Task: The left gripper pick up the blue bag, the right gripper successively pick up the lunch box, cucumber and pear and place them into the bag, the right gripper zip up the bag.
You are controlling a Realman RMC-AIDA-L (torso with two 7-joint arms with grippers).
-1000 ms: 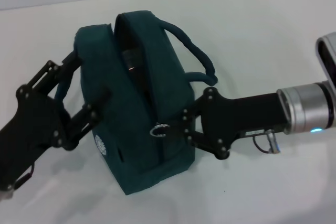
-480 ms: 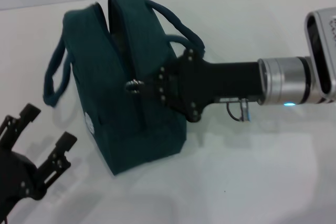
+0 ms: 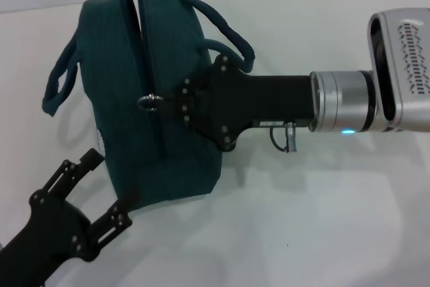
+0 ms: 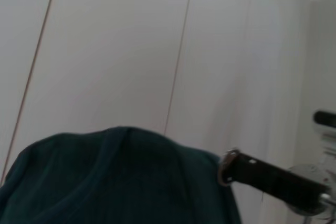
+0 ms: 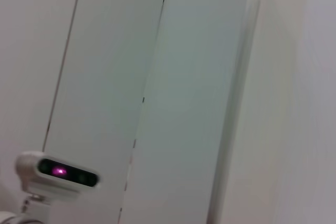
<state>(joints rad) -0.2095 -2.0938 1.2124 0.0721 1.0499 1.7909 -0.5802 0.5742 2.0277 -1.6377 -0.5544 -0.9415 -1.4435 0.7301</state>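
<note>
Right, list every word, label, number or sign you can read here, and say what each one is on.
No text can be read in any view.
Bag: a small pale round mark low on its side, too blurred to read.
Right hand: a small pale sticker on its black wrist, too small to read.
Left hand: no markings show.

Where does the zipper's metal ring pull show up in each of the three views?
Head view: the ring pull sits on the blue bag, mid-picture left of centre, at the tip of the right tool.
Left wrist view: ring pull low and right of centre, at the bag's edge.
Right wrist view: not in it.
Shared landmark: the right tool's black body.
</note>
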